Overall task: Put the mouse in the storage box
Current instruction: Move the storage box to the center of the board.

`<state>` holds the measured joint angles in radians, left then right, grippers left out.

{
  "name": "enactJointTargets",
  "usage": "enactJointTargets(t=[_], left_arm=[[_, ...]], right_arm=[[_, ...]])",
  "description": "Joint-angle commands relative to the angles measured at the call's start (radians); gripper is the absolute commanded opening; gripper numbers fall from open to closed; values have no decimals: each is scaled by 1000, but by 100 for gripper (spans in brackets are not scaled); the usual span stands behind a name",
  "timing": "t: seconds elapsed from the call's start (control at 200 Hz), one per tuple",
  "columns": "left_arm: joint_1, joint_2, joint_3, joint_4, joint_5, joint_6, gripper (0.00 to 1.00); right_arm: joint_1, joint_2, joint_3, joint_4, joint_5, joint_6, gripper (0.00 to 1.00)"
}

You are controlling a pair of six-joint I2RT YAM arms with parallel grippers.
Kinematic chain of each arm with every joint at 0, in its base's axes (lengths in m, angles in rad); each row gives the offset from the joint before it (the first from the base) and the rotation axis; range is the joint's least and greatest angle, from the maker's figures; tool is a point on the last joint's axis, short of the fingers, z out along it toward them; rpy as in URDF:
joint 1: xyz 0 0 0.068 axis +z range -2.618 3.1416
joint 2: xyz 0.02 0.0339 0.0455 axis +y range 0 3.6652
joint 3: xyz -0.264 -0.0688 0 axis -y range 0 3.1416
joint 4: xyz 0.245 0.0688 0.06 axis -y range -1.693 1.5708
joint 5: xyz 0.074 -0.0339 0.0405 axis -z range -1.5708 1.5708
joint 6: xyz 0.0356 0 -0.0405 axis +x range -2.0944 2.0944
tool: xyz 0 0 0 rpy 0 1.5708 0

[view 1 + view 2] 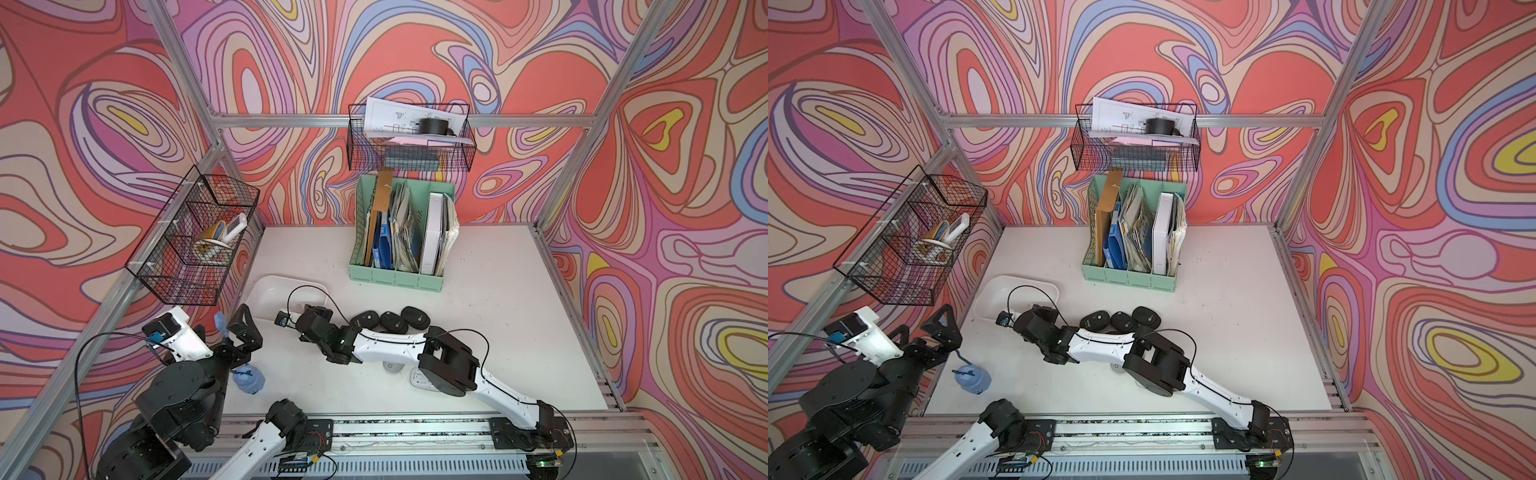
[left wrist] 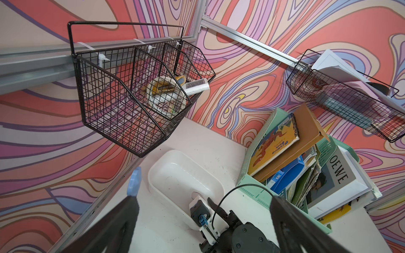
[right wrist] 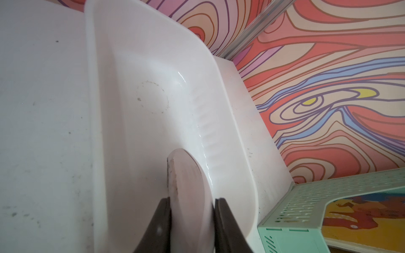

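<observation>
The storage box (image 1: 270,291) is a shallow white tub at the table's left, also in the right wrist view (image 3: 140,65). My right gripper (image 3: 191,199) is shut on a pale pinkish-white mouse (image 3: 188,179), held on edge over the box's near end. In both top views the right gripper (image 1: 311,311) reaches over the box's rim (image 1: 984,299) and hides the mouse. Three black mice (image 1: 392,321) lie in a row beside the right forearm. My left gripper (image 1: 245,328) stands open and empty to the left of the box, fingers wide apart in the left wrist view (image 2: 202,197).
A mint-green file organizer (image 1: 397,278) full of books stands behind the mice. Black wire baskets hang on the left wall (image 1: 195,241) and the back wall (image 1: 409,137). A blue spray bottle (image 1: 249,378) stands near the left arm. Two pale things (image 1: 419,379) lie partly under the right arm.
</observation>
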<state>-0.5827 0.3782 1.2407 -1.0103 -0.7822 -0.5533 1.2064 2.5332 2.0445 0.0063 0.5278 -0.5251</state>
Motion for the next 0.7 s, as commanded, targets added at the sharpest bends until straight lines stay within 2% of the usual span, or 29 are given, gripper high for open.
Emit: enactJointTargets(t=[0.0,0.095,0.185,0.406,0.501,0.696], left_arm=[[4,-16,-11,-2,-20,16,99],[4,-24,-21,-1,-19,20,99],[4,-28,-36,3,-20,17,99],[4,-29,-41,1,-20,14,99],[4,-36,-43,-3,-58,20,99],[4,-40,-46,-1,-64,24,99]], right_arm=[[-4,-66,-76,-43,38,-18,6],[-7,-125,-145,-46,26,0,6],[-13,-141,-139,-55,24,-3,6],[-57,-68,-8,-86,0,-39,6],[-75,-19,69,-117,-6,-59,6],[-79,90,195,-149,-11,-123,6]])
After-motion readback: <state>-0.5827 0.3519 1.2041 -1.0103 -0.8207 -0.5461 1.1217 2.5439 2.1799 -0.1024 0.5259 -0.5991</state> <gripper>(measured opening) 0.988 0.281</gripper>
